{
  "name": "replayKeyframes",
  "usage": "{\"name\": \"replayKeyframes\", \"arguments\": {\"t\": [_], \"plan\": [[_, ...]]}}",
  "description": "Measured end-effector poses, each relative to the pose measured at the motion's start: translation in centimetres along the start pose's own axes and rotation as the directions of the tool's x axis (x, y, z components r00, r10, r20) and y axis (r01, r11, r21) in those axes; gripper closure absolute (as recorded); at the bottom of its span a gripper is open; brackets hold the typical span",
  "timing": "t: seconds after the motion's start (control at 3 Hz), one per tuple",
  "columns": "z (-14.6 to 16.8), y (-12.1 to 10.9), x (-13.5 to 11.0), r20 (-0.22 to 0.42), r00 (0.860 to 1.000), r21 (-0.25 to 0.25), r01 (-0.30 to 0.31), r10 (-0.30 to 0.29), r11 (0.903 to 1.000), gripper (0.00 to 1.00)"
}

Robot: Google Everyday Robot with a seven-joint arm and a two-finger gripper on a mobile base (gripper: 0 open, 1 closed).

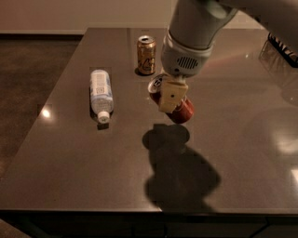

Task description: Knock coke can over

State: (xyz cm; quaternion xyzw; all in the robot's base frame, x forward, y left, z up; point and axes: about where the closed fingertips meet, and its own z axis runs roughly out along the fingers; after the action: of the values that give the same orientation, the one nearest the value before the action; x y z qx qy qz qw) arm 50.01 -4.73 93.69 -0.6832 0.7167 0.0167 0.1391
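White vented arm (195, 23), cream claw (170, 100) above table (242, 139)

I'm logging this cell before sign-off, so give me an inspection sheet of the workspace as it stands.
Surface: dark glossy table with glare spots.
Job's things: coke can tilted, silver top pointing up-left, apparently off the table, with its shadow below.
Clutter: gold-brown can upright at the back; clear plastic bottle lying on its side at left.
Grippers: end effector over mid-table, closed on the coke can.
Cables: nothing seen.
Surroundings: dark floor at left, pale wall behind, wire rack at the right edge.
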Motion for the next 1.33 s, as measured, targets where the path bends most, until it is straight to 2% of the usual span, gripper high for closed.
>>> {"name": "replayKeyframes", "arguments": {"t": [0.33, 0.67, 1.0, 1.33], "plan": [[1.6, -1.5, 1.3, -0.095, 0.995, -0.030, 0.006, -0.009, 0.9995, 1.00], [3.1, -2.2, 2.0, -0.172, 0.985, -0.043, 0.020, -0.027, 0.9989, 1.00], [3.8, -2.6, 2.5, -0.247, 0.968, -0.034, 0.027, -0.035, 0.9991, 0.83], [4.7, -2.9, 2.9, -0.303, 0.952, -0.034, 0.033, -0.041, 0.9989, 0.60]]}}
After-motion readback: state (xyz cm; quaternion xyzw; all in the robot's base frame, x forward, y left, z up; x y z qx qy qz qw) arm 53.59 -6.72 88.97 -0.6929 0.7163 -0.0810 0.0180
